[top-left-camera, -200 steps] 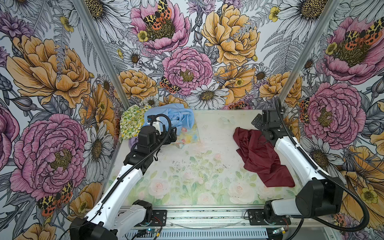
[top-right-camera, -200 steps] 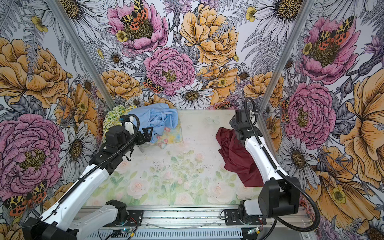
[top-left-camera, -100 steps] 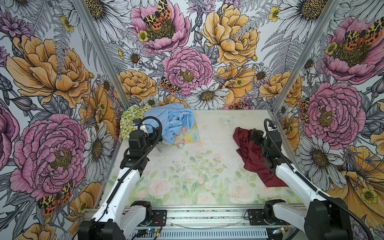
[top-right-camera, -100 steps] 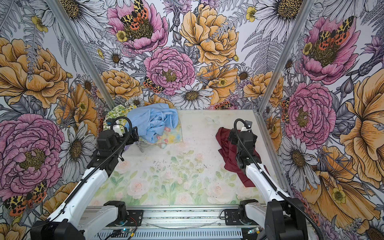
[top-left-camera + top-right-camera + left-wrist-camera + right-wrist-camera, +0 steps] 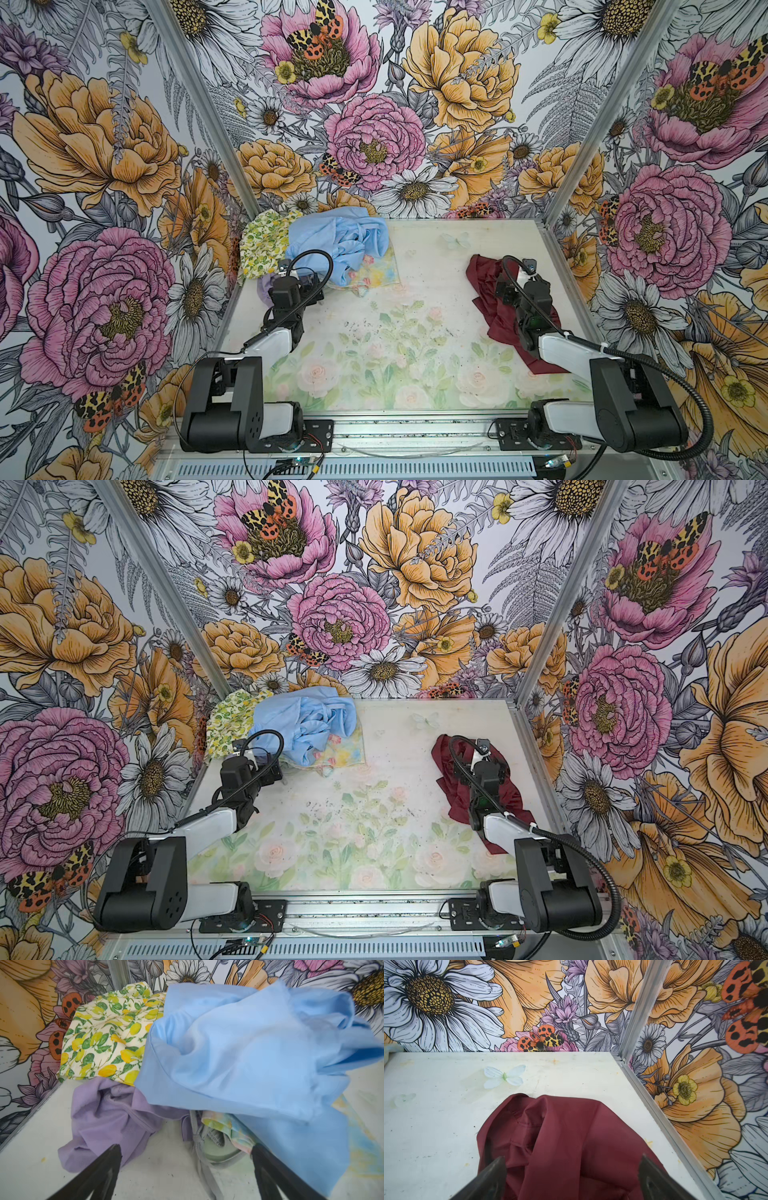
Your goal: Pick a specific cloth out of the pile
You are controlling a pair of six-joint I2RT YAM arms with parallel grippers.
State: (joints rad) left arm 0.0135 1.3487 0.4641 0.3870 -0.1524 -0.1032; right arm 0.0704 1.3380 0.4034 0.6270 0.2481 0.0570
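Flowered wallpaper [image 5: 374, 137] closes the cell on three sides, and the pale tabletop printed with faint roses [image 5: 374, 365] carries two separate groups of fabric. We see the large plain dark maroon garment of thin smooth fabric [image 5: 482, 278] lying crumpled on the right side of the table, close to the right wall and well apart from the pile of mixed cloths [image 5: 332, 237] heaped in the far left corner. No maroon touches the pile, so we judge the picking-out done; at most the arms are left to draw clear.

The right gripper [image 5: 572, 1159] hangs over the maroon garment with its jaws spread wide and nothing pinched. The left gripper [image 5: 186, 1150] faces the pile's near edge, jaws just as wide, empty.

Both top views show the bare table between garment and pile, much of which the right wrist view takes in too. The left wrist view shows what the left arm largely hides from above: the small lavender cloth [image 5: 108, 1113] beside the yellow-green lemon-print cloth [image 5: 104, 1039], the plain light blue garment [image 5: 239, 1053] draped over both, and a grey-green corded piece [image 5: 216, 1147] tucked beneath it. The right wrist view shows the maroon seams lying slack, but not the near end that runs under the right arm in both top views
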